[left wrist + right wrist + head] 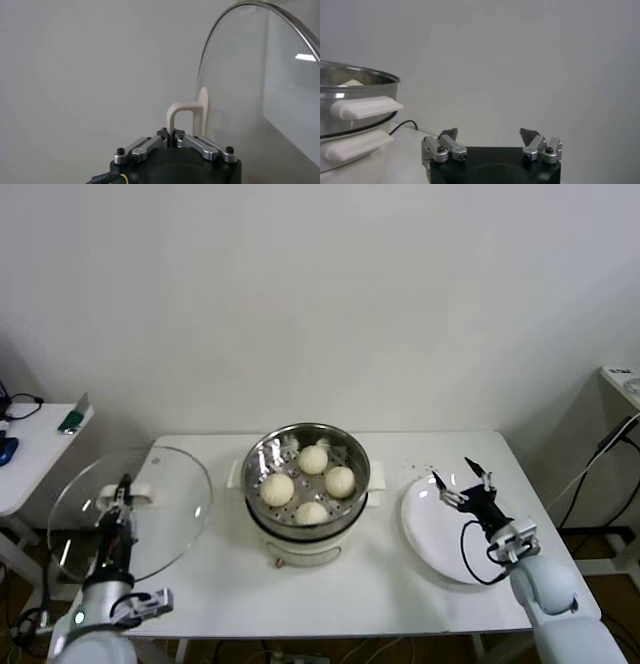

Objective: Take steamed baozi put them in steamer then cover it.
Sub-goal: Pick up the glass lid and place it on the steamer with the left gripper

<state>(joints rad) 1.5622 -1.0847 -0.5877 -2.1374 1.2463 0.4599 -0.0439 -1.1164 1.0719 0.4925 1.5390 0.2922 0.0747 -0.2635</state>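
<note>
Left gripper [174,134] sits low in the view, black body with two silver finger links angled inward. Its jaws are clamped on the cream-white bar handle [187,116] of the cover [260,85]; the handle rises out of the pinch, bends over and joins the glass just beside the gripper. Cover is tilted up on edge, its clear glass dome filling the side of the view next to the handle, metal rim arcing over the top. A bright reflection shows on the glass. Behind everything is a plain pale wall [85,70].
</note>
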